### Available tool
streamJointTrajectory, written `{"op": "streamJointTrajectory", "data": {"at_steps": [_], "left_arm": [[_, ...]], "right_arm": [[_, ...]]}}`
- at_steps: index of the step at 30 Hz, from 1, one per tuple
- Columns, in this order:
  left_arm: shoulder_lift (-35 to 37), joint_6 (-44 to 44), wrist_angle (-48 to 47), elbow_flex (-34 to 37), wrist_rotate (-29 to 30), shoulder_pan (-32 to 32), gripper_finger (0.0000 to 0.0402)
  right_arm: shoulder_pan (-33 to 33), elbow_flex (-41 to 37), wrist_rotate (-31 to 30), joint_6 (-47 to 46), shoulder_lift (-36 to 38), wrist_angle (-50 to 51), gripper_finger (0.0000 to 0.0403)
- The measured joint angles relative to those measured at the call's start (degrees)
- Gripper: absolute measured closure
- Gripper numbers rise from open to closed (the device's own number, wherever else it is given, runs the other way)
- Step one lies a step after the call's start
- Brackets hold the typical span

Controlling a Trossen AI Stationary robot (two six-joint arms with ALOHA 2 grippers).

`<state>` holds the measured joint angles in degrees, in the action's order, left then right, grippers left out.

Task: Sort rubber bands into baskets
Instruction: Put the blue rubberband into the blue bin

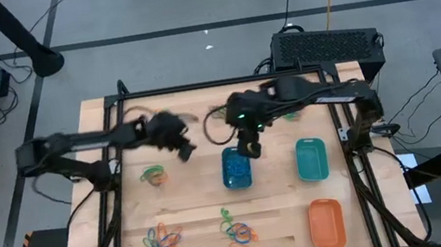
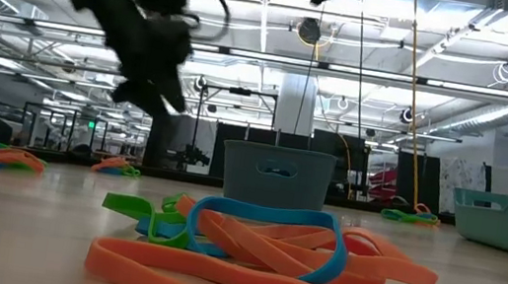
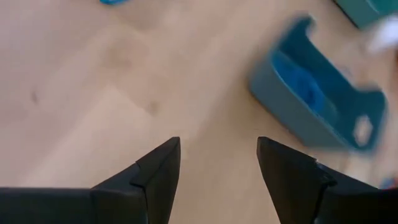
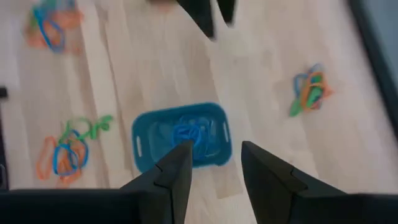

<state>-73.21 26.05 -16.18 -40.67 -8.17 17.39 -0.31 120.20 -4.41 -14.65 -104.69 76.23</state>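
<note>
Left gripper [image 1: 185,149] hung above bare wood between a small clump of rubber bands [image 1: 154,175] and the blue basket [image 1: 236,168], fingers [image 3: 163,167] spread wide with nothing between them. Right gripper [image 1: 249,148] hovered directly over the far end of the blue basket, jaws partly parted and empty in the right wrist view, with blue bands [image 4: 186,135] lying inside the tub below. Teal-green basket [image 1: 311,159] stood beside the blue one toward the right side of the table [image 1: 198,206], and the orange basket [image 1: 326,221] sat nearer the front edge on that side. Two more mixed piles of blue, green and orange bands lay near the front edge, one at front left [image 1: 162,243], one toward the middle [image 1: 237,229]. In the low view, tangled orange, blue and green loops [image 2: 258,252] filled the foreground, blue basket upright behind them.
</note>
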Motion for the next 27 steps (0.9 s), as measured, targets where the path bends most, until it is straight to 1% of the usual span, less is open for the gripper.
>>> {"op": "streamJointTrajectory", "data": {"at_steps": [2,5,9,13,17,21,23,27], "left_arm": [[-5.4,-2.1,-0.5,-4.2,-2.6,4.5,0.0183],[-13.2,-4.0,-1.6,-11.3,-3.5,8.7,0.0183],[-22.5,-7.6,-4.8,-20.8,-2.3,11.8,0.0183],[-31.3,-8.4,-6.8,-28.1,-2.0,13.0,0.0183],[-37.5,-8.4,-7.5,-33.0,-2.1,13.1,0.0183],[-41.3,-8.4,-8.5,-36.6,-1.6,13.1,0.0183],[-42.5,-8.6,-9.6,-37.5,-0.9,13.1,0.0183],[-44.7,-8.5,-10.1,-37.8,2.3,13.0,0.0184]], "right_arm": [[0.9,0.0,-1.7,-1.8,2.3,0.1,0.0273],[2.5,0.0,-4.4,-4.9,4.8,0.5,0.0273],[5.1,0.0,-7.8,-9.3,7.0,0.9,0.0273],[7.6,0.0,-9.4,-12.5,7.8,1.3,0.0273],[9.6,0.0,-9.4,-15.2,7.7,3.1,0.0273],[10.9,0.0,-9.6,-17.0,7.7,3.4,0.0273],[11.4,0.0,-9.6,-17.6,7.7,3.4,0.0273],[12.1,0.0,-9.6,-17.6,7.7,3.4,0.0273]]}}
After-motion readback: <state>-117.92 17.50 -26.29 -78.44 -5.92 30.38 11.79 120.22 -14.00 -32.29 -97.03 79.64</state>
